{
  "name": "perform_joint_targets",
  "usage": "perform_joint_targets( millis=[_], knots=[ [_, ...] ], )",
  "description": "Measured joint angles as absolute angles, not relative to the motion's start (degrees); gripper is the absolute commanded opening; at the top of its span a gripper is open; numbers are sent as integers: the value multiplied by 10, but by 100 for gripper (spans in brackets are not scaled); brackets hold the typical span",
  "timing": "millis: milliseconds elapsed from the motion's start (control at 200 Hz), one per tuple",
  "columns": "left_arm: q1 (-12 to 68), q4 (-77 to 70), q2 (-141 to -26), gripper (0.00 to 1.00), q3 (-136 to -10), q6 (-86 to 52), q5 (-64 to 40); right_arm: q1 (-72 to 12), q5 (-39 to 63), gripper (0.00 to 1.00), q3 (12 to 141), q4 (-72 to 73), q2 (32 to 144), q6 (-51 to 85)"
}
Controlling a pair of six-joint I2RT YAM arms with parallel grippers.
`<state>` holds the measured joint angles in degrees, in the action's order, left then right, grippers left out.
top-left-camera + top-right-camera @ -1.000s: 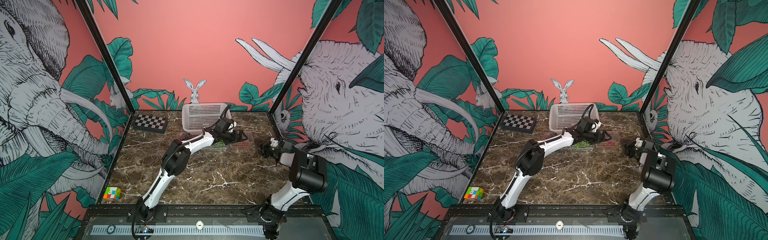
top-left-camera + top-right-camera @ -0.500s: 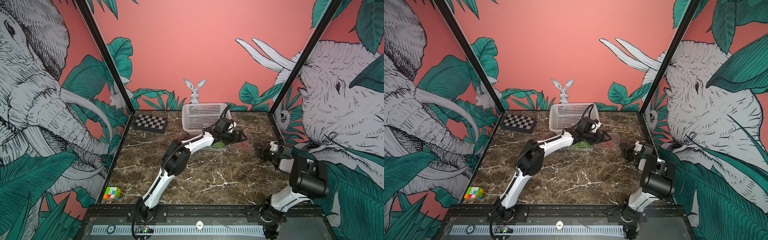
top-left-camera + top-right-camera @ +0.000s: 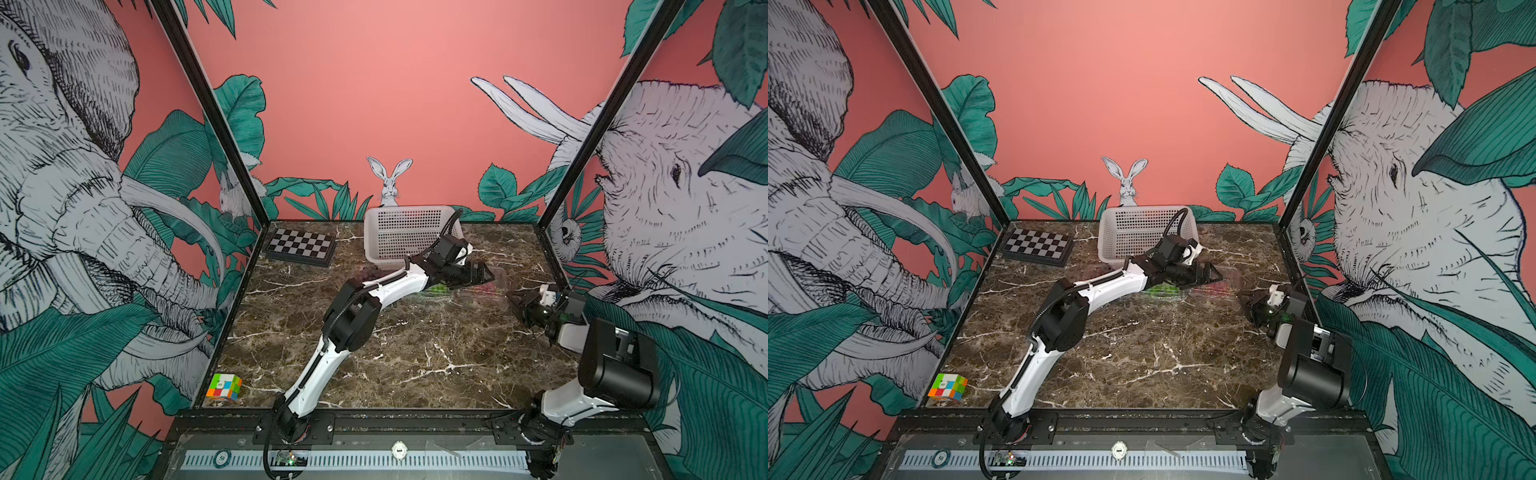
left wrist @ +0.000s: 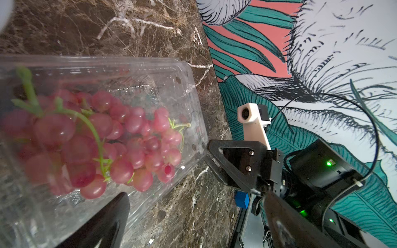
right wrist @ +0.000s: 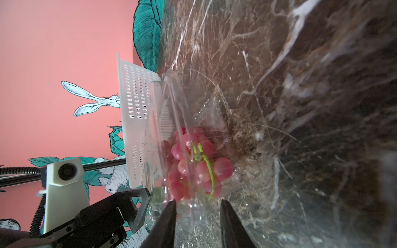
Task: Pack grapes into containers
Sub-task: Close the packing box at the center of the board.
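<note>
A bunch of red grapes (image 4: 107, 139) lies inside a clear plastic container (image 4: 189, 85) on the marble table. My left gripper (image 4: 193, 223) hangs over that container (image 3: 492, 293), open wide, with nothing between its fingers. My right gripper (image 5: 197, 214) sits at the container's end nearest the right wall. Its jaws stand apart on either side of the clear plastic rim, and the red grapes (image 5: 193, 163) lie just beyond the tips. In both top views the right gripper (image 3: 517, 303) is low by the table. Green grapes (image 3: 436, 289) show under the left forearm.
A white perforated basket (image 3: 409, 232) stands at the back, just behind the left wrist. A chessboard (image 3: 301, 247) lies at the back left and a colour cube (image 3: 224, 386) at the front left corner. The right wall panel is close behind the right gripper.
My right gripper has edged a little toward the container and its jaws have narrowed around the plastic rim. The left arm has stayed put, still open.
</note>
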<state>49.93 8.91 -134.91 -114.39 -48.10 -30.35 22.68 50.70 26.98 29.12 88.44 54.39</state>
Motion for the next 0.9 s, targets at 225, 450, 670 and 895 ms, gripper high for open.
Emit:
perform_joint_targets(
  millis=[225, 450, 670, 895],
  knots=[
    [499, 89, -1349, 100, -1144, -480, -304, 227, 512, 28, 257, 319, 900, 547],
    [499, 90, -1349, 99, -1144, -480, -304, 227, 517, 25, 253, 352, 913, 552],
    [499, 91, -1349, 99, -1144, -480, -304, 227, 523, 22, 253, 402, 939, 564],
    [499, 91, -1349, 99, -1144, -479, -304, 227, 527, 21, 253, 466, 969, 585]
  ],
)
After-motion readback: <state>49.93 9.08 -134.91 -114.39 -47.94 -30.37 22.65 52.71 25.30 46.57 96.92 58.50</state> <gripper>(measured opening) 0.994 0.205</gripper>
